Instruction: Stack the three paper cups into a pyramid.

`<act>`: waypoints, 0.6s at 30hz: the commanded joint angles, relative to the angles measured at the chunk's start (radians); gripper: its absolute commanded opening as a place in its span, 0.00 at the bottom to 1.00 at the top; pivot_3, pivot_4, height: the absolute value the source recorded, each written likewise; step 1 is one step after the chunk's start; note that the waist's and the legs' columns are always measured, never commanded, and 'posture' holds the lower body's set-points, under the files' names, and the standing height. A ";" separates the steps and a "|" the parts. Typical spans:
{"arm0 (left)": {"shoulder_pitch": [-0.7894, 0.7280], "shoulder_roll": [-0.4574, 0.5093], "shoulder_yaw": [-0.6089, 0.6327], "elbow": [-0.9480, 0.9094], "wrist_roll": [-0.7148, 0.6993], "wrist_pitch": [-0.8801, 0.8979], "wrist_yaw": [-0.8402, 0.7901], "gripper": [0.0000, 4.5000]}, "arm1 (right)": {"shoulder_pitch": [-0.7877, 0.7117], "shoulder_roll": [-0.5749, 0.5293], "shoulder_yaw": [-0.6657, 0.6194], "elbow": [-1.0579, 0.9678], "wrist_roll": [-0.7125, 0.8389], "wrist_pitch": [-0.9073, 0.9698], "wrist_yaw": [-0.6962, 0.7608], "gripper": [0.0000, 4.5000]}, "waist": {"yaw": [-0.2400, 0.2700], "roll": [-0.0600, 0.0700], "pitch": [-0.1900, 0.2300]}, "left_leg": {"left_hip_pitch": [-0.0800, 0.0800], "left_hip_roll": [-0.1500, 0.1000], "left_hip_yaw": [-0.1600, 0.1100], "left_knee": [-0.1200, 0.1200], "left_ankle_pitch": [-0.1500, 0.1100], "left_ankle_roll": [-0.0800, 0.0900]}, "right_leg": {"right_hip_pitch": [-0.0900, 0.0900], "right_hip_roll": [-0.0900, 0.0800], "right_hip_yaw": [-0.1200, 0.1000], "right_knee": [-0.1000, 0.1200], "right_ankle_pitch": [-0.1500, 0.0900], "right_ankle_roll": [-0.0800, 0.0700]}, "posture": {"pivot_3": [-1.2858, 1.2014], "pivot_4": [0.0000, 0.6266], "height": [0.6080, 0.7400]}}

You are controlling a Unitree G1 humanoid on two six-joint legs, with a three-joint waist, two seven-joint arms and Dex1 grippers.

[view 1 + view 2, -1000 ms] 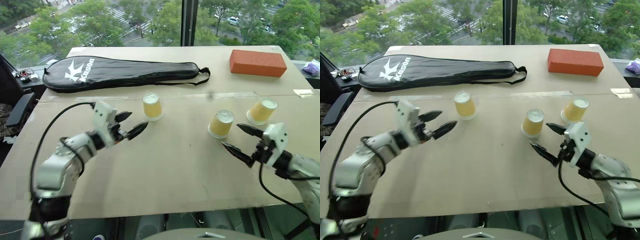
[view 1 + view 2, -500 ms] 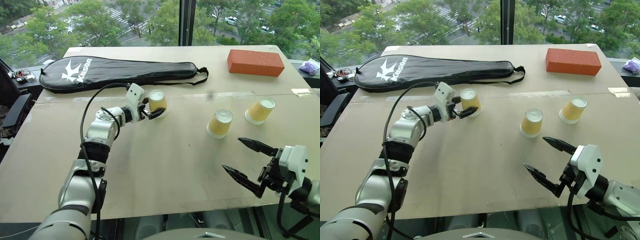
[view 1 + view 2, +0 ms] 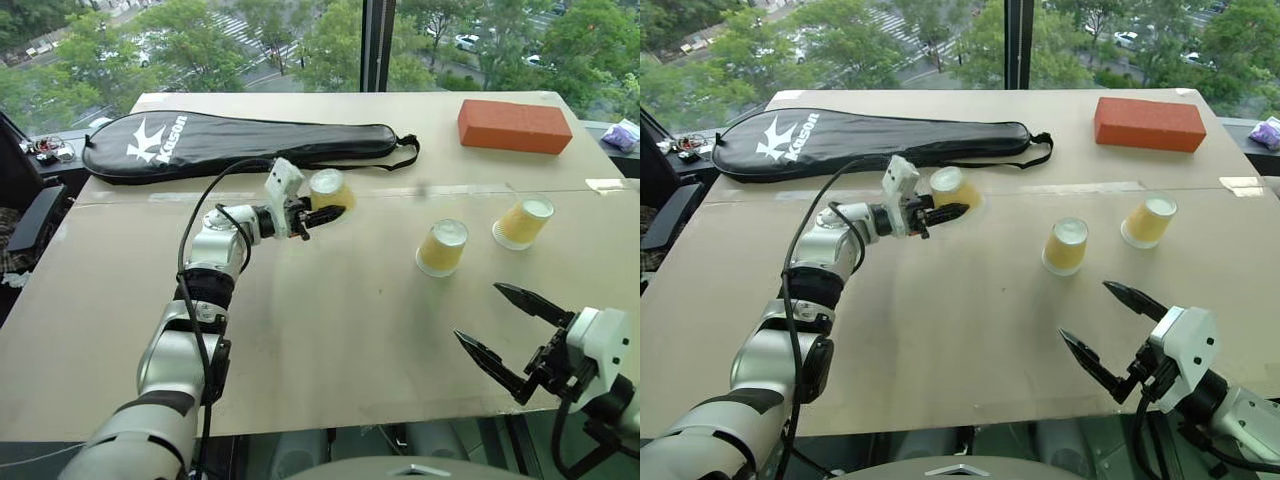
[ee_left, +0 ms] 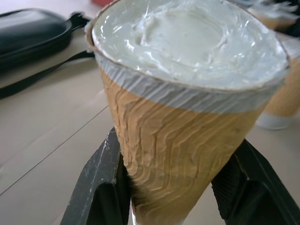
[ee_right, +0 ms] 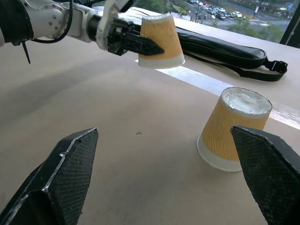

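I have the left gripper (image 3: pixel 318 213) clamped on one paper cup (image 3: pixel 330 190), lifted and tilted just in front of the black racket bag (image 3: pixel 240 140). The second cup (image 3: pixel 442 247) and third cup (image 3: pixel 523 222) sit upside down on the tabletop (image 3: pixel 330 330), farther right of the bag. My right gripper (image 3: pixel 515 335) hangs near me, jaws wide apart, empty.

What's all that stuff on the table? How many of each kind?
Yellow-orange paper cups with white bases: 3
Orange-red rectangular brick: 1
Black zipped racket case: 1
Total: 5
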State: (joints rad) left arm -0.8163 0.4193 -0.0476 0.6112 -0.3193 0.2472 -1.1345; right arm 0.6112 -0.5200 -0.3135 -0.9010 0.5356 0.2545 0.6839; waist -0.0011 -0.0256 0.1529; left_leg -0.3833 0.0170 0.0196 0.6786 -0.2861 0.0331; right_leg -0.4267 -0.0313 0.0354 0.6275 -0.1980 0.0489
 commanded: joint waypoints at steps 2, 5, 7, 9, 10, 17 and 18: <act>0.026 -0.054 -0.075 -0.168 -0.016 0.071 -0.070 0.40 | 0.049 0.030 -0.027 -0.028 -0.021 -0.059 -0.011 1.00 | 0.004 0.000 0.000 | 0.000 0.000 0.000 0.001 0.000 0.000 | 0.001 0.000 0.000 0.000 0.000 0.000 | 0.52 0.24 1.00; 0.028 -0.116 -0.117 -0.159 0.026 0.053 -0.044 0.40 | 0.083 0.049 -0.033 -0.028 -0.035 -0.084 -0.017 1.00 | 0.011 0.000 0.000 | 0.001 0.000 0.000 0.003 0.000 0.000 | 0.002 0.000 0.000 0.000 -0.002 -0.003 | 0.52 0.24 1.00; 0.033 -0.145 -0.142 -0.139 0.049 0.026 -0.040 0.40 | 0.107 0.062 -0.034 -0.037 -0.046 -0.098 -0.024 1.00 | 0.012 0.000 0.000 | 0.001 0.000 0.000 0.005 0.000 0.000 | 0.002 0.000 0.000 0.000 -0.003 -0.001 | 0.52 0.24 1.00; 0.041 -0.171 -0.166 -0.120 0.072 -0.008 -0.038 0.40 | 0.134 0.079 -0.033 -0.051 -0.058 -0.111 -0.036 1.00 | 0.011 0.000 0.000 | 0.001 0.000 0.000 0.005 0.000 0.000 | 0.003 0.000 0.000 0.001 -0.004 -0.001 | 0.52 0.24 1.00; 0.045 -0.180 -0.176 -0.110 0.084 -0.020 -0.033 0.40 | 0.147 0.086 -0.032 -0.057 -0.065 -0.117 -0.041 1.00 | 0.011 0.000 0.000 | 0.001 0.000 0.000 0.005 0.000 0.000 | 0.003 0.001 0.001 0.001 -0.004 0.000 | 0.52 0.24 1.00; 0.078 -0.203 -0.223 -0.090 0.164 -0.059 0.004 0.40 | 0.214 0.120 -0.019 -0.075 -0.102 -0.152 -0.053 1.00 | 0.012 0.000 0.000 | 0.002 0.001 0.000 0.005 0.000 0.000 | 0.003 0.001 0.001 0.002 -0.004 0.000 | 0.52 0.24 1.00; 0.083 -0.204 -0.227 -0.096 0.167 -0.057 0.001 0.40 | 0.216 0.121 -0.017 -0.075 -0.105 -0.154 -0.054 1.00 | 0.013 0.000 0.000 | 0.001 0.001 0.000 0.005 0.000 0.000 | 0.003 0.001 0.001 0.002 -0.004 0.000 | 0.52 0.24 1.00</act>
State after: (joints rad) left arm -0.7370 0.2222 -0.2655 0.5409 -0.1574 0.2004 -1.1312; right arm 0.8129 -0.4031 -0.3246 -0.9398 0.4335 0.1249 0.6386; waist 0.0123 -0.0252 0.1528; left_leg -0.3819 0.0176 0.0193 0.6840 -0.2862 0.0334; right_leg -0.4239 -0.0306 0.0359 0.6288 -0.2021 0.0485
